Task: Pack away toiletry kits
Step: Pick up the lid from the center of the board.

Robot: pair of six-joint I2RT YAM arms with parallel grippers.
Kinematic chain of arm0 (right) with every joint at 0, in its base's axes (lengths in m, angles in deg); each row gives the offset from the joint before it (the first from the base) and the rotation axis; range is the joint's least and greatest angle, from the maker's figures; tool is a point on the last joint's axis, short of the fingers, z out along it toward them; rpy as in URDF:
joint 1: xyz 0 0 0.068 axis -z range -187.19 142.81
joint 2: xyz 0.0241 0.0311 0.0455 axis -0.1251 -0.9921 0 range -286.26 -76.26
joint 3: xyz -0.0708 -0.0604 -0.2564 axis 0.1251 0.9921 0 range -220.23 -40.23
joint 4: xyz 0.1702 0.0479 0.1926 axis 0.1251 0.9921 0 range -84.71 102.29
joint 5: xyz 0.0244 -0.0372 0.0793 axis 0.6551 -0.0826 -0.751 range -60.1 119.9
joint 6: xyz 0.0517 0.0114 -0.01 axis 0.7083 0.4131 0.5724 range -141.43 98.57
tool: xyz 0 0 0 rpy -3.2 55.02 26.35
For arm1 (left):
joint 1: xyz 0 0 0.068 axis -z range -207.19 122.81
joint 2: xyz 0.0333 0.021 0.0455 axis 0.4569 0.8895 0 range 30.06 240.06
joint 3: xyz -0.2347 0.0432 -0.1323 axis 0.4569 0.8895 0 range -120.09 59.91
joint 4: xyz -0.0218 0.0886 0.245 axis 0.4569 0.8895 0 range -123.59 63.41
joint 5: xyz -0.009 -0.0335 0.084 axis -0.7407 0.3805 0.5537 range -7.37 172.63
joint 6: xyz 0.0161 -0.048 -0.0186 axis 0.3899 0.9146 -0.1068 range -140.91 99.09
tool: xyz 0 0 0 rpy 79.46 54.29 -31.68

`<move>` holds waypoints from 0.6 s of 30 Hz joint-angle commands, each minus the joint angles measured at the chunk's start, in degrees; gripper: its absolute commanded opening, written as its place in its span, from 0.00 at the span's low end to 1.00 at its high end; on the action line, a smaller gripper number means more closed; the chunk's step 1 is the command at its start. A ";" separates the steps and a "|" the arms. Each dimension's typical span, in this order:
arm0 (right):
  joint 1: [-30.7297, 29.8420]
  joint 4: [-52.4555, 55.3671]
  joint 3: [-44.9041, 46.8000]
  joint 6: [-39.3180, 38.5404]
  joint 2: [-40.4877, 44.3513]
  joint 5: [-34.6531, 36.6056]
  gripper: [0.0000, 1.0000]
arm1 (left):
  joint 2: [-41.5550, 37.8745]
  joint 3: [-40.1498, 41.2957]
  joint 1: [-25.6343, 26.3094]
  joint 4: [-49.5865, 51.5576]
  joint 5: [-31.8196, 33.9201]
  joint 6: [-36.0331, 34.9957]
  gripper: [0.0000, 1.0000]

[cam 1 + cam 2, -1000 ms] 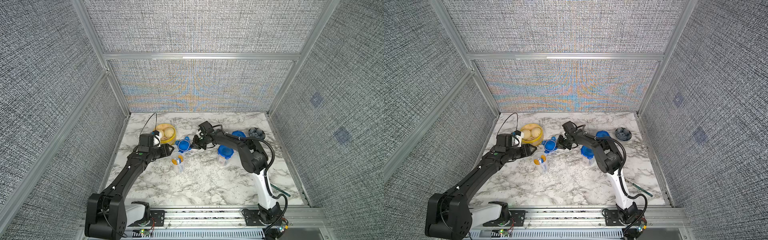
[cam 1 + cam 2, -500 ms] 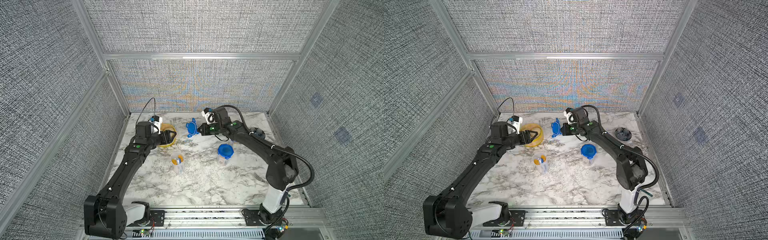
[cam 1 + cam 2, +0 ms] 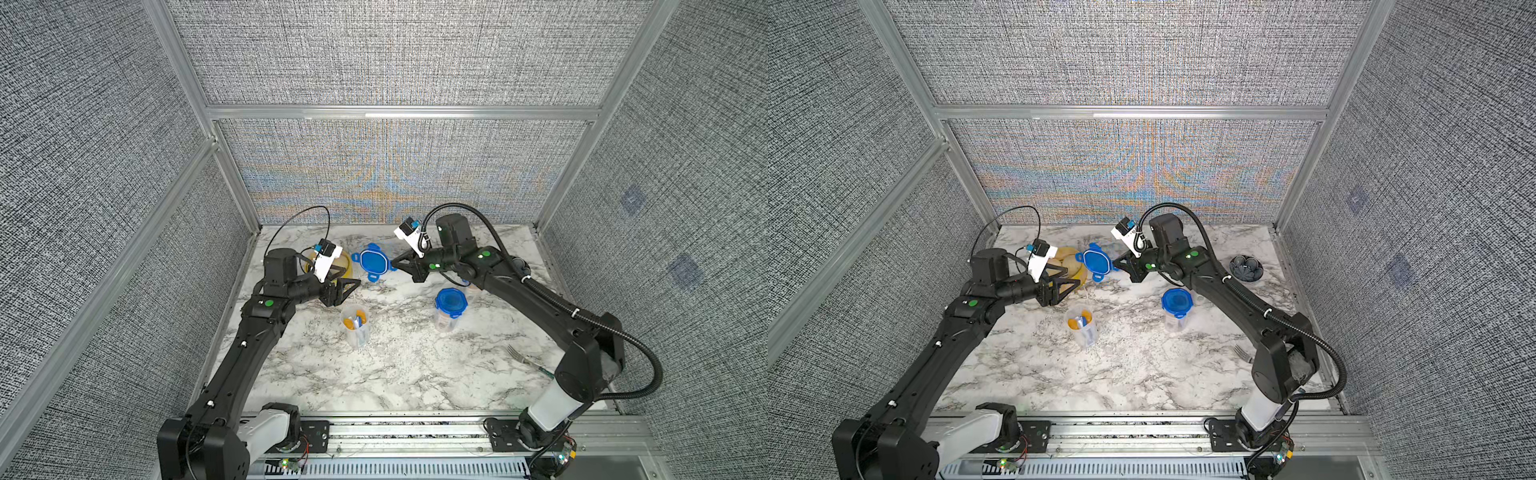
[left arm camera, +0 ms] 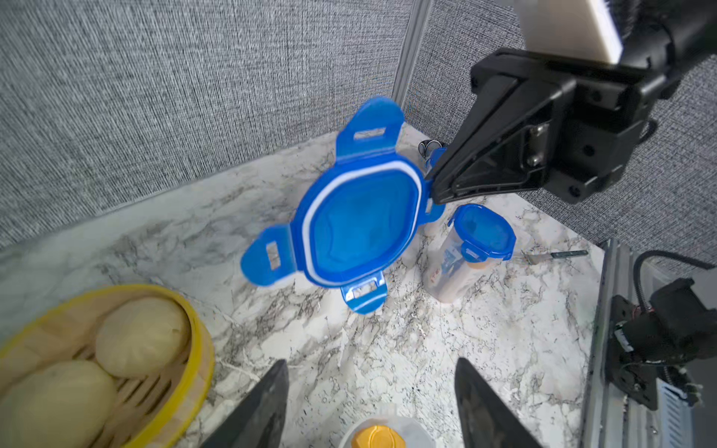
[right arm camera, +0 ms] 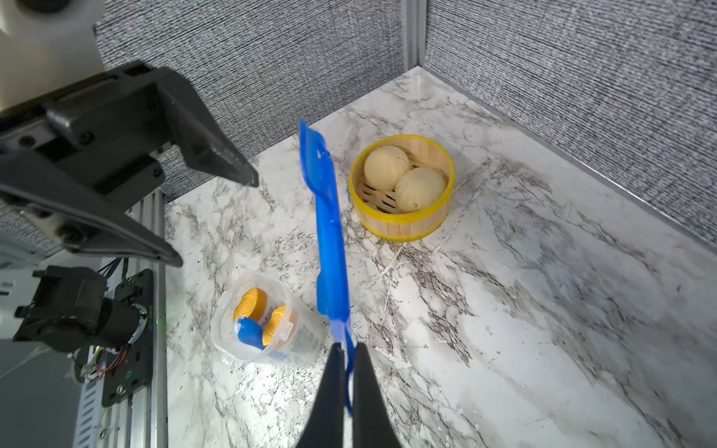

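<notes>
Blue four-tab plastic clip lid (image 3: 374,262) is up in the air beside the yellow bamboo steamer (image 5: 403,225), one tab clamped in the right fingers (image 5: 330,395); left fingers (image 4: 264,411) apart, empty.

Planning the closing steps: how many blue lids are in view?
3: one lid held by the right gripper; two lids on jars, one of them partly hidden behind the right arm.

Pinches a blue lid (image 3: 375,262) by one tab with the right tool (image 3: 394,266), lifted off the marble surface (image 3: 407,374). Spreads the left tool (image 3: 347,293) empty, near a yellow steamer (image 3: 348,268). Nearer: jar (image 3: 355,328) showing orange caps; lidded jar (image 3: 449,309); fork (image 3: 524,358).
</notes>
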State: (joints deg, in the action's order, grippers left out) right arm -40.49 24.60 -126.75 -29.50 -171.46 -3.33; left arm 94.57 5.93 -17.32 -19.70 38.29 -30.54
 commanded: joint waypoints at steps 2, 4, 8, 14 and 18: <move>0.16 4.10 -0.96 -9.00 0.47 -7.02 0.00 | 1.12 -2.42 -0.14 -1.01 -2.50 -9.40 0.67; 0.25 4.91 -1.04 -11.17 0.68 -7.92 0.00 | 1.45 -3.90 -0.19 0.85 -2.82 -12.14 0.67; 0.72 5.53 -0.94 -13.56 1.00 -9.23 0.00 | 1.98 -6.69 -0.13 4.92 -2.51 -18.54 0.67; 1.02 5.74 -1.36 -16.05 0.50 -12.37 0.00 | 4.10 -9.37 -0.15 10.42 -9.21 -24.02 0.59; 1.00 5.79 -1.42 -18.14 0.28 -15.14 0.00 | 5.47 -10.28 -0.13 11.59 -9.83 -24.87 0.50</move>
State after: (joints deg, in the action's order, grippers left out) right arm -39.44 29.47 -127.71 -45.00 -171.00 -14.78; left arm 99.58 -3.71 -17.43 -10.21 31.19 -52.85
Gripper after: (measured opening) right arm 0.057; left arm 0.494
